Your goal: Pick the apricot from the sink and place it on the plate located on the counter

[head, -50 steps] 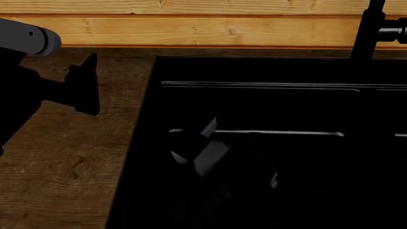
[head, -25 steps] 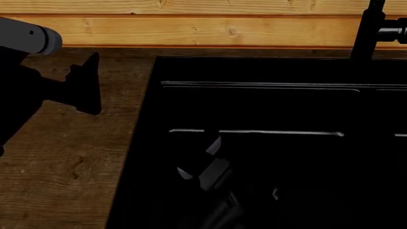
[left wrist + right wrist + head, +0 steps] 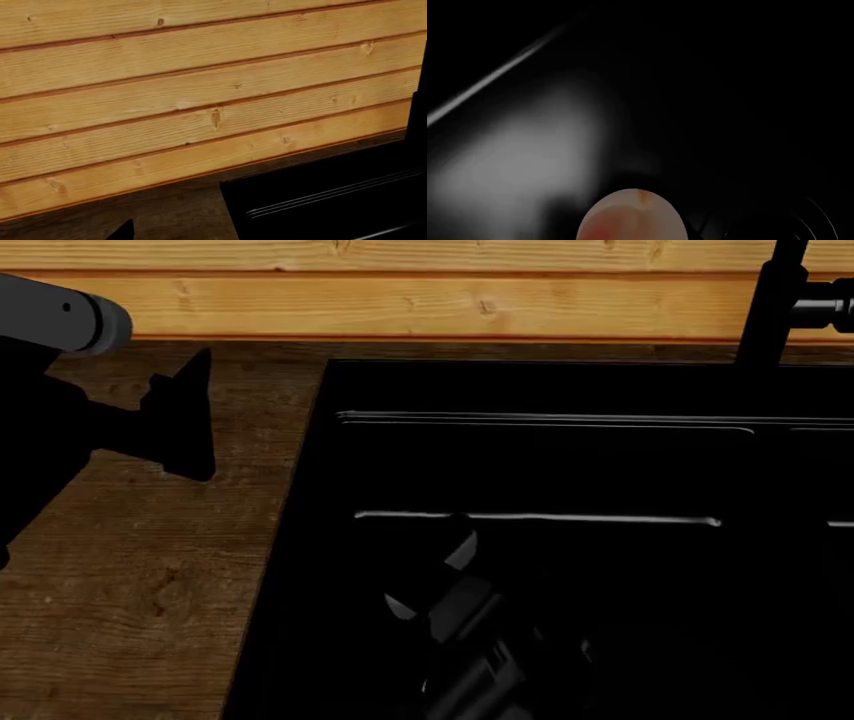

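Note:
The apricot (image 3: pixel 631 216), pale peach with a pink-orange blush, shows only in the right wrist view, lying on the floor of the black sink (image 3: pixel 727 75) close in front of that camera. In the head view my right gripper (image 3: pixel 427 578) is low inside the sink (image 3: pixel 561 455), and its two pale-edged fingers stand apart; the apricot is hidden from there. My left gripper (image 3: pixel 204 418) hovers open over the brown counter (image 3: pixel 147 580), left of the sink, with one dark fingertip (image 3: pixel 125 231) in the left wrist view. The plate is out of view.
A black faucet (image 3: pixel 767 310) rises at the sink's far right corner. The pine-plank wall (image 3: pixel 400 305) backs the counter. Faint drain rings (image 3: pixel 817 220) lie just beside the apricot. The sink's left rim (image 3: pixel 320 200) borders the counter (image 3: pixel 180 215).
My right gripper has moved lower in the head view, deeper into the sink and nearer to me. The left arm has barely shifted.

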